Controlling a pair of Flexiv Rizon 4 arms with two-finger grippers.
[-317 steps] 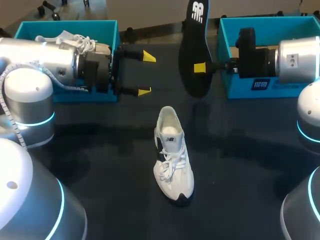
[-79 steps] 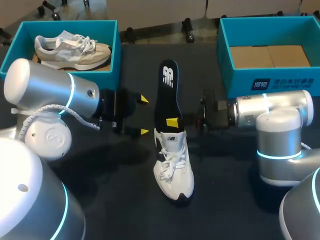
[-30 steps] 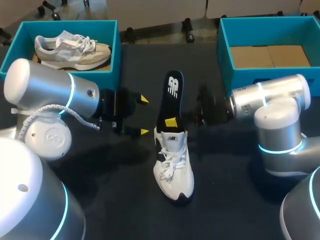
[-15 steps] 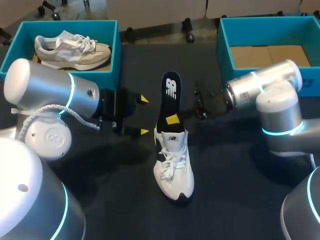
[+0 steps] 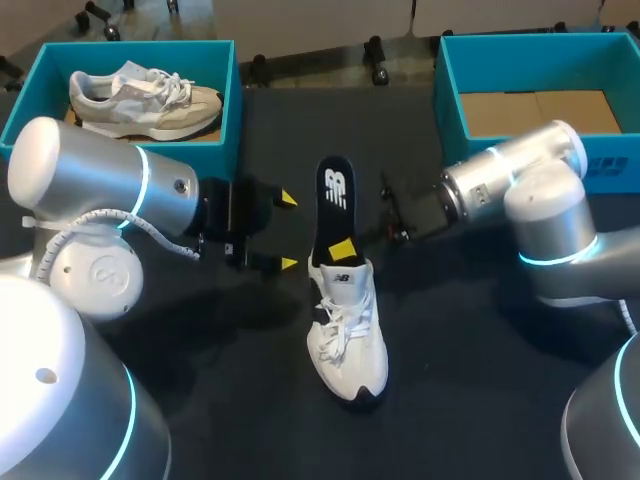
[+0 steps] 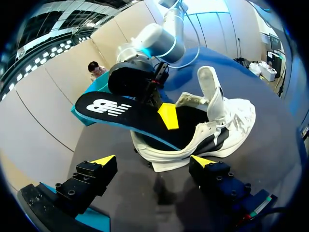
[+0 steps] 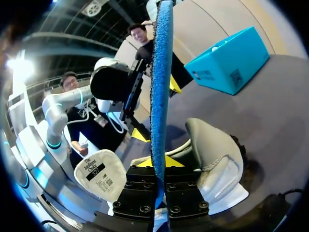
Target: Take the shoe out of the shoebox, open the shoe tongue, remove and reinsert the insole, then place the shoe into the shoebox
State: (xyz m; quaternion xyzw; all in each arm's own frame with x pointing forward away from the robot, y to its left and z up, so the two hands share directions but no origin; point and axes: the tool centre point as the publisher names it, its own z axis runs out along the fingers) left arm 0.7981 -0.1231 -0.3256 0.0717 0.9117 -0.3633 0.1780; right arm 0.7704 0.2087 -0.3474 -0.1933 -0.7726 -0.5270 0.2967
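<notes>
The white shoe (image 5: 346,330) is standing on the table (image 5: 470,380) with its tongue (image 6: 211,92) lifted, and the black insole (image 5: 333,205) is leaning with its lower end poking into the shoe's opening, so reinserting is, I judge, under way. The right gripper (image 5: 345,247) is clamping the insole from both sides, while the left gripper (image 5: 289,231) is hovering spread wide beside the heel, holding nothing. Seating the insole fully and putting the shoe into the box (image 5: 520,38) are remaining.
</notes>
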